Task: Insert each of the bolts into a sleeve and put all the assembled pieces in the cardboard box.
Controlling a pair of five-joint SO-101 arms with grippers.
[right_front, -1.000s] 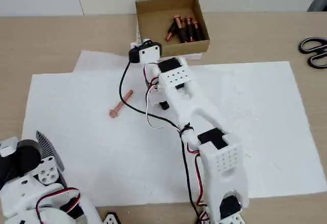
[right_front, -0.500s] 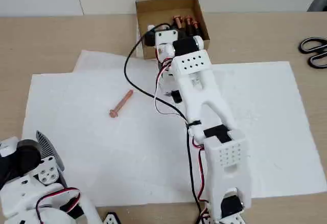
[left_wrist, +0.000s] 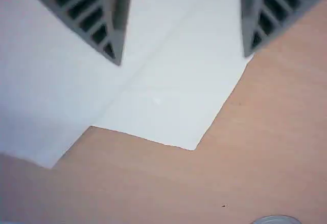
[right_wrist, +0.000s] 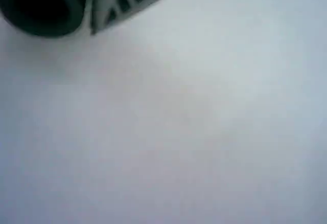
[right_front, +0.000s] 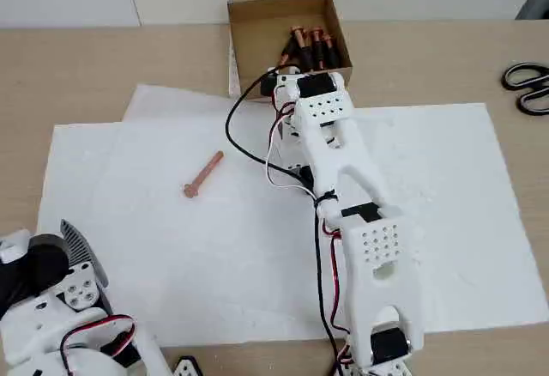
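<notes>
Filling the cardboard box (right_front: 249, 17), assembled pieces (right_front: 310, 48) already inside.
One bolt (right_front: 203, 174) left out; right gripper (right_wrist: 84, 14) pinches a black sleeve (right_wrist: 41, 6), left gripper (left_wrist: 181, 50) spread.

In the high view the table (right_front: 86, 58) is lit brightly and evenly by soft light from above. The white sheet (right_front: 154, 247) is rendered very bright, and only faint, soft-edged shadows are cast on it beside the right arm (right_front: 343, 161). The floor of the cardboard box (right_front: 257, 20) is shaded slightly by its walls. In the left wrist view the sheet is almost washed out, while the fingers (left_wrist: 92, 9) of the left gripper (left_wrist: 181, 55) are seen dark, in shade. In the right wrist view the sheet is lit more dimly and unevenly, and a broad soft shade is laid on it near the dark sleeve (right_wrist: 41, 6).
</notes>
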